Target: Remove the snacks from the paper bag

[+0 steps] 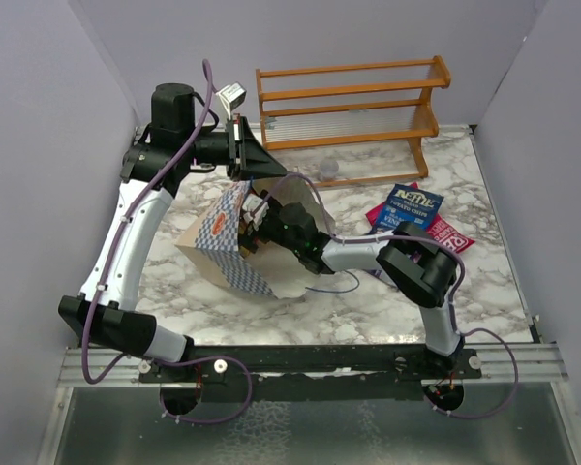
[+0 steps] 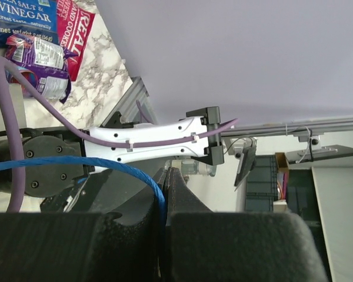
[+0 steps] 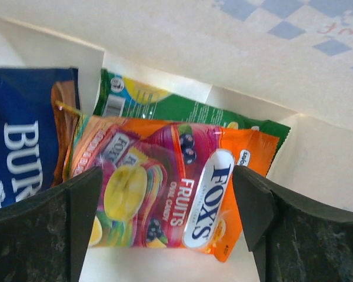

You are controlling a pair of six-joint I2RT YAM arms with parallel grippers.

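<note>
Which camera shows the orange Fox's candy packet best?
Right wrist: the Fox's candy packet fills the frame, label readable, lying inside the paper bag. From the top external view the bag hides it; the left wrist view doesn't show it.

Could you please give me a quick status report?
Left pincer shut on blue cord handle. Right pincer open inside paper bag, straddling orange packet. Nothing covers it.

The paper bag (image 1: pixel 223 254) sits left of the loose snacks (image 1: pixel 412 206) — rack (image 1: pixel 349 91) behind both.
</note>
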